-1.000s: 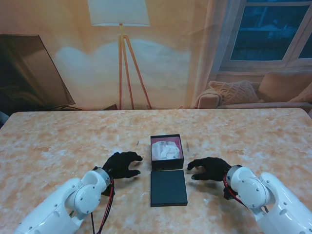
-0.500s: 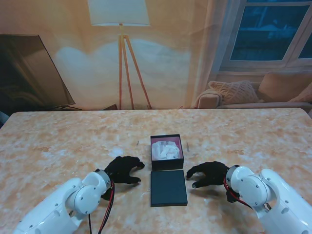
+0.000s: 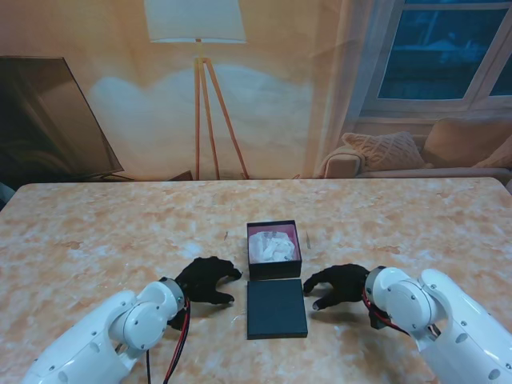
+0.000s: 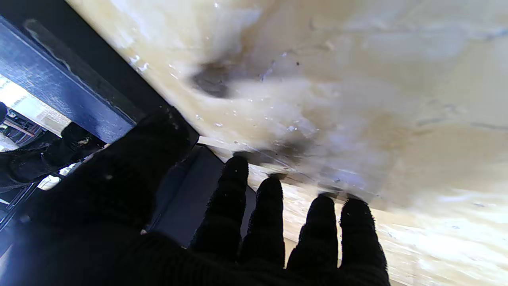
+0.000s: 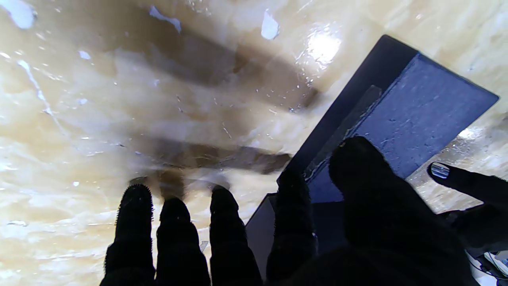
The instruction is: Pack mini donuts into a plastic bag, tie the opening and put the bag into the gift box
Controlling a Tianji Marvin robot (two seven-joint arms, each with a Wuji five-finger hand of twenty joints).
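Observation:
The black gift box [image 3: 274,258] stands open in the middle of the table, with the white bag [image 3: 271,246] lying inside it. Its flat dark lid [image 3: 276,307] lies on the table just nearer to me. My left hand [image 3: 206,279] rests open at the lid's left far corner, fingers spread, holding nothing. My right hand [image 3: 340,285] is open at the lid's right edge, fingers curled toward it. The left wrist view shows the box wall [image 4: 59,91] and my left hand [image 4: 166,222]; the right wrist view shows the lid [image 5: 412,123] beside my right hand's fingers [image 5: 293,214]. No donuts show loose.
The marbled table top [image 3: 120,232] stretches wide on both sides and beyond the box. A small thin item [image 3: 307,238] lies just right of the box. A floor lamp, a dark screen and a sofa stand behind the table's far edge.
Both hands have drawn slightly nearer to me and inward, still on either side of the lid. The box and lid have not moved.

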